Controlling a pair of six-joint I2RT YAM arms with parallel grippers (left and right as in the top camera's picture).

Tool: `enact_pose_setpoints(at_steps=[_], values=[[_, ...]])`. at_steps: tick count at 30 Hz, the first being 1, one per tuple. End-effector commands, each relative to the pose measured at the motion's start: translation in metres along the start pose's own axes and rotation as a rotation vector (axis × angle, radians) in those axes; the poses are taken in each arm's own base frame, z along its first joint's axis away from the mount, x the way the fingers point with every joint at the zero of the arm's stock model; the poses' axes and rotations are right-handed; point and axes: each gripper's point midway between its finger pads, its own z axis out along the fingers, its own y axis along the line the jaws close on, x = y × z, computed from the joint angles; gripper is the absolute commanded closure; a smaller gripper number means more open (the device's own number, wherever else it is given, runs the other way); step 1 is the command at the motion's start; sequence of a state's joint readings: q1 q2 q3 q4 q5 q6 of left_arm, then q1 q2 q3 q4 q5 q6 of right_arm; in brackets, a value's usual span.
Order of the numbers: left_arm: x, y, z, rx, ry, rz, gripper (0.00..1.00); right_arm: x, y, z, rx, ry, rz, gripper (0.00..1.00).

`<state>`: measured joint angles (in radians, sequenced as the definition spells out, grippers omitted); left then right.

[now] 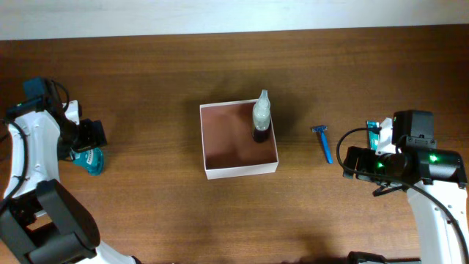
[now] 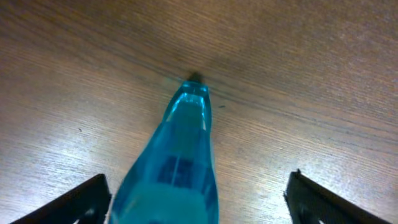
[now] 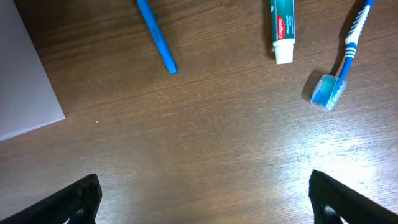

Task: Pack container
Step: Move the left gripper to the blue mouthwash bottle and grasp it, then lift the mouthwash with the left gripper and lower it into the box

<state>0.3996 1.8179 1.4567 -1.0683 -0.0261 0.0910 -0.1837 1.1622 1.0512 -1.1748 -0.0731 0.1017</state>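
The left hand (image 2: 198, 179) is seen spread wide, its two dark fingers (image 2: 74, 202) set to either side of a translucent teal plastic bottle (image 2: 180, 168) with a tapered neck. The bottle is straddled but not gripped, and whether either finger touches it cannot be told. This bottle is found close to the left edge of the wooden counter (image 1: 146, 66). The hand is judged to be placed over it so that it can be closed upon the bottle and carry it across.

The right hand (image 3: 204, 179) is likewise released, near the right edge, with only bare wood between its fingers. Ahead of it lie a blue plastic razor (image 3: 155, 37), a green-and-white toothpaste tube (image 3: 282, 28) and a blue-and-white toothbrush with a clear blue head cap (image 3: 345, 50). All three are loose on the counter and apart from one another, so each can probably be picked up singly.

The square shallow container with thin white walls and a reddish-brown inside (image 1: 227, 139) is set at the middle of the counter, between the two arms, presumably so that it can be reached from either side. A pale frosted bottle with a dark base (image 1: 261, 117) is stood against its right wall, towards the far edge of the counter, and most of the floor is thereby left free for the remaining things. The packing is judged to be barely begun.
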Motion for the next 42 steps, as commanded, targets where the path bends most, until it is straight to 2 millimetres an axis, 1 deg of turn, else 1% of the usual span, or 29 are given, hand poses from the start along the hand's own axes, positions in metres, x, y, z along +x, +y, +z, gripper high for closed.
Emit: enact_pose_setpoints(at_steps=[1,7,9,10,16,22,25,29,31,32,34,35,36,38,39,41,42], values=[[0.005,-0.003,0.009,0.026,0.032,0.012,0.18,-0.004,-0.001,-0.006,-0.002,-0.024,0.010,0.01],[0.005,-0.005,0.009,0.035,0.032,0.011,0.44,-0.004,-0.001,-0.006,-0.002,-0.024,0.010,0.01],[0.006,-0.005,0.009,0.035,0.034,0.011,0.47,-0.004,-0.001,-0.006,-0.002,-0.024,0.010,0.01],[0.006,-0.005,0.009,0.035,0.035,0.011,0.50,-0.004,-0.001,-0.006,-0.002,-0.024,0.010,0.01],[0.007,-0.006,0.009,0.042,0.038,0.011,0.59,-0.004,-0.001,-0.006,-0.002,-0.024,0.010,0.01],[0.008,-0.006,0.009,0.042,0.041,0.011,0.62,-0.004,-0.001,-0.006,-0.002,-0.024,0.010,0.01],[0.008,-0.006,0.009,0.043,0.041,0.011,0.68,-0.004,-0.001,-0.006,-0.002,-0.024,0.010,0.01],[0.006,-0.011,0.002,0.070,0.022,0.012,0.84,-0.004,-0.001,-0.006,-0.002,-0.024,0.010,0.01],[0.003,-0.016,-0.011,0.094,-0.008,0.011,0.96,-0.004,-0.001,-0.006,-0.002,-0.024,0.010,0.01],[0.002,-0.018,-0.016,0.099,-0.021,0.014,0.98,-0.004,-0.001,-0.006,-0.002,-0.024,0.010,0.01],[-0.002,-0.029,-0.044,0.116,-0.087,0.031,0.99,-0.004,-0.001,-0.006,-0.002,-0.024,0.010,0.01],[-0.002,-0.032,-0.052,0.118,-0.104,0.039,1.00,-0.004,-0.001,-0.006,-0.002,-0.024,0.010,0.01],[-0.001,-0.040,-0.066,0.121,-0.131,0.050,1.00,-0.004,-0.001,-0.006,-0.002,-0.024,0.010,0.01],[0.004,-0.061,-0.098,0.135,-0.186,0.081,1.00,-0.004,-0.001,-0.006,-0.002,-0.024,0.010,0.02],[0.006,-0.071,-0.111,0.143,-0.209,0.107,1.00,-0.004,-0.001,-0.006,-0.002,-0.024,0.010,0.01],[0.017,-0.109,-0.149,0.179,-0.277,0.192,1.00,-0.004,-0.001,-0.006,-0.003,-0.024,0.010,0.01],[0.020,-0.125,-0.163,0.199,-0.301,0.221,1.00,-0.004,-0.001,-0.006,-0.003,-0.024,0.010,0.01]])
